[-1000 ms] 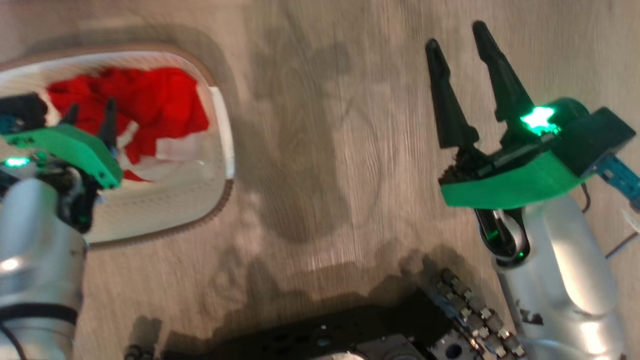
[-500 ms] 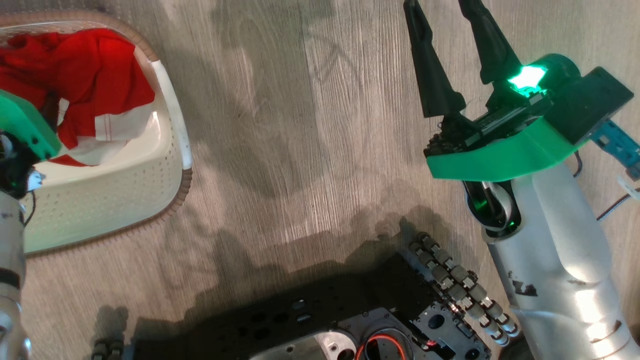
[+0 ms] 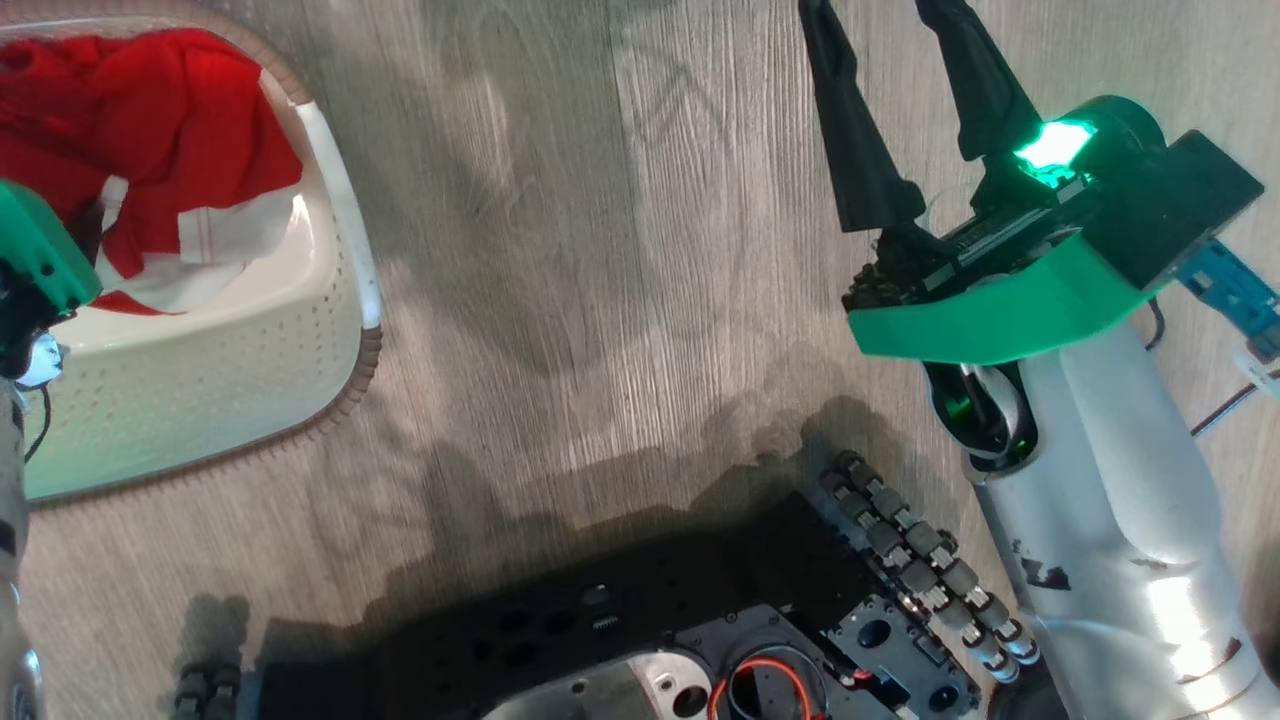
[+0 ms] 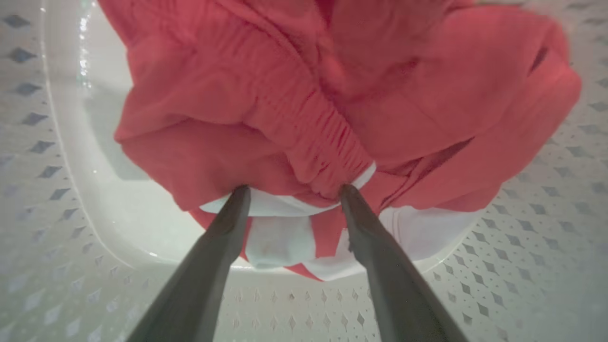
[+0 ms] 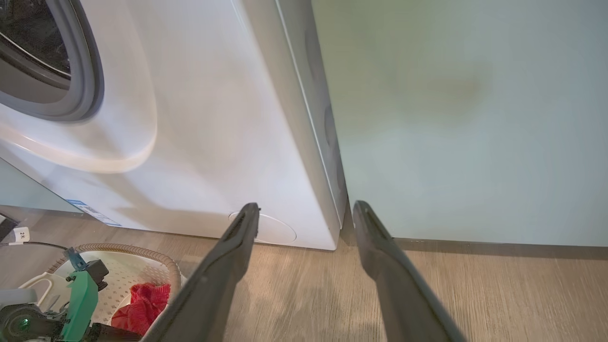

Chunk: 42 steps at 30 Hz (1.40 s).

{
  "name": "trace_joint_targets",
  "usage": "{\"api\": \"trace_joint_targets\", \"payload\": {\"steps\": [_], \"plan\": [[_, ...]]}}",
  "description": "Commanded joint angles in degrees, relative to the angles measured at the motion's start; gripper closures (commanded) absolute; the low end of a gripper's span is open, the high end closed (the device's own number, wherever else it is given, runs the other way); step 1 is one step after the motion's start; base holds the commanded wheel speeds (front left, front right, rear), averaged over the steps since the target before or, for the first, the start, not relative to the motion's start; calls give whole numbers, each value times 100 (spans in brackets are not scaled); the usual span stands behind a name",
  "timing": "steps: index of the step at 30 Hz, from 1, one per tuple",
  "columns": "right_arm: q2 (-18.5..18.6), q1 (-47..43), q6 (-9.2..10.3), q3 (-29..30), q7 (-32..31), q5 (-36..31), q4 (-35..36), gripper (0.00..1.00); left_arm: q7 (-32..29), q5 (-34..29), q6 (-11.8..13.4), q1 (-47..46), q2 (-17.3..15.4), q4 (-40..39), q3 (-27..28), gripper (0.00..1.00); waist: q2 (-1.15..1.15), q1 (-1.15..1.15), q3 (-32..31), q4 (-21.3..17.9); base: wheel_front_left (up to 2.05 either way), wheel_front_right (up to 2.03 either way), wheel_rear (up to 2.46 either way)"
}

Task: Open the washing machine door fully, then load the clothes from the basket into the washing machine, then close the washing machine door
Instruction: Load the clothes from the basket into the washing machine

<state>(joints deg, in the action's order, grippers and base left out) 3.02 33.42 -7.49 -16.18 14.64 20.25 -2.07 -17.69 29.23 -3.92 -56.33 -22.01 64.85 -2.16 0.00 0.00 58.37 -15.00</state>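
Observation:
The cream basket stands on the floor at the head view's left, with the red and white clothes heaped inside. In the left wrist view my left gripper is open inside the basket, both fingertips touching the near white-trimmed edge of the clothes. My right gripper hangs open and empty over bare floor. The right wrist view shows this right gripper facing the white washing machine, whose drum opening is uncovered. The washing machine door is out of view.
A pale teal cabinet adjoins the washer's right side. The washer's round flap sits low by the floor. My dark wheeled base fills the head view's bottom. Bare wood floor lies between basket and right arm.
The head camera has shifted, so the basket and left arm sit farther left and the right gripper higher in view. The left fingers are now partly hidden in the head view. Both grippers stay open.

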Motion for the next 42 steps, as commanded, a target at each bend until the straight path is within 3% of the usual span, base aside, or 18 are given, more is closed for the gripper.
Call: {"api": "trace_joint_targets", "payload": {"steps": [1,20,21,23,32,42], "plan": [[-14,-220,0,-97,35,-48,177,0,-75,-23,-18,65,-307,22,45,0,0,0,95,-10,0,0,0],[-14,-231,0,-104,31,-122,300,0,396,-34,64,-272,-260,295,-88,0,0,0,408,-12,0,0,0],[-14,-233,0,-104,29,-118,302,0,440,-19,74,-276,-248,321,-80,45,0,0,405,-17,0,0,0],[-14,-243,0,-108,29,-100,318,0,534,3,96,-287,-223,362,-69,100,0,0,393,-22,0,0,0],[-14,-277,0,-21,23,-72,288,0,1182,89,145,-246,-95,454,-27,100,0,0,255,67,0,0,0],[-14,-452,0,152,8,-173,143,0,2264,28,18,294,301,418,-185,100,0,0,-532,487,0,0,0]]}}
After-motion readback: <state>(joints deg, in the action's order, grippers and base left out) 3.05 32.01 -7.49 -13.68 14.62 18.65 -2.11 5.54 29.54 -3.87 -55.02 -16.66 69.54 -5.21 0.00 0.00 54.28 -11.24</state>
